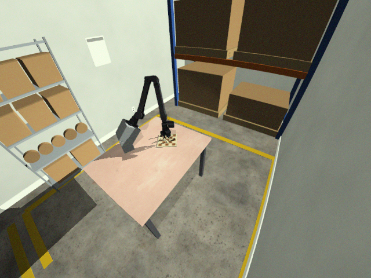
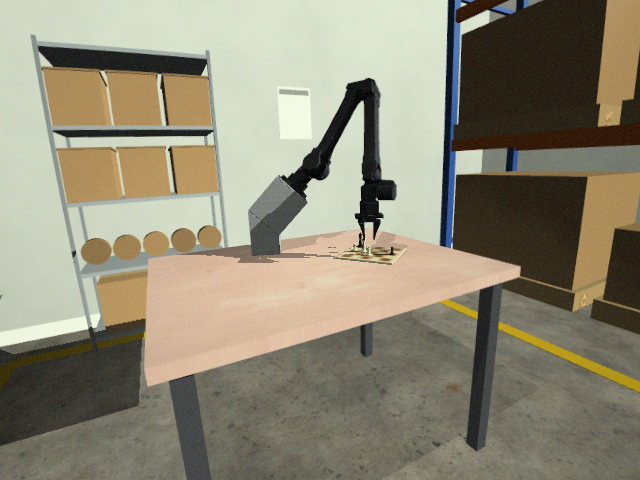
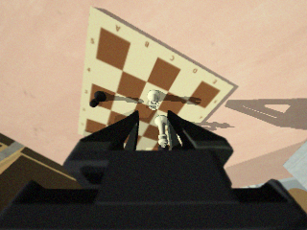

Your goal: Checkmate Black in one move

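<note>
The small chessboard (image 3: 144,86) lies on the pink table, near its far edge in the top and exterior views (image 1: 166,141) (image 2: 371,253). My gripper (image 3: 153,114) (image 2: 368,229) hangs straight down over the board's far side. Its fingers are partly apart with a clear gap. A tall white piece (image 3: 163,130) stands below, between the fingertips and nearer the right finger; the fingers do not press on it. A second white piece (image 3: 154,98) stands one square further on. A black pawn (image 3: 96,99) stands at the board's right side. Other pieces are hidden behind the gripper body.
The arm's grey base (image 2: 271,219) stands on the table left of the board. A metal shelf with boxes (image 2: 129,170) is at the left, and a blue rack with large boxes (image 2: 542,155) is at the right.
</note>
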You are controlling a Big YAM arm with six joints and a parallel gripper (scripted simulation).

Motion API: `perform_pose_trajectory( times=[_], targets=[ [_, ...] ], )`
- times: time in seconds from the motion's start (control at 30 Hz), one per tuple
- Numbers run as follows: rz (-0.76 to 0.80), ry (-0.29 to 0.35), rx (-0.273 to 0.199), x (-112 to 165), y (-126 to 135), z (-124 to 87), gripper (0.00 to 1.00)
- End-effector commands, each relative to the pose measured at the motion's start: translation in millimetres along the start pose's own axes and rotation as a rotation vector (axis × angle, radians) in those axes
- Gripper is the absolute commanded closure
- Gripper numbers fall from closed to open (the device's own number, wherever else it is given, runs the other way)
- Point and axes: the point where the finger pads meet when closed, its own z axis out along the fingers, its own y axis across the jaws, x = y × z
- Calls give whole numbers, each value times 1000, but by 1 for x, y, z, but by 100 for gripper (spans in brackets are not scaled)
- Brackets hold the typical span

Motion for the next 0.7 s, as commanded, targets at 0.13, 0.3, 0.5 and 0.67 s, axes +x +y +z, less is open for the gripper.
perform_pose_trajectory(
  times=[0.13,0.3,0.5,0.67],
  targets=[
    [4,13,1,6,2,16,64],
    [3,12,-1,5,4,19,64],
    [1,11,-4,5,6,23,64],
    [3,13,-2,5,5,24,64]
  ],
)
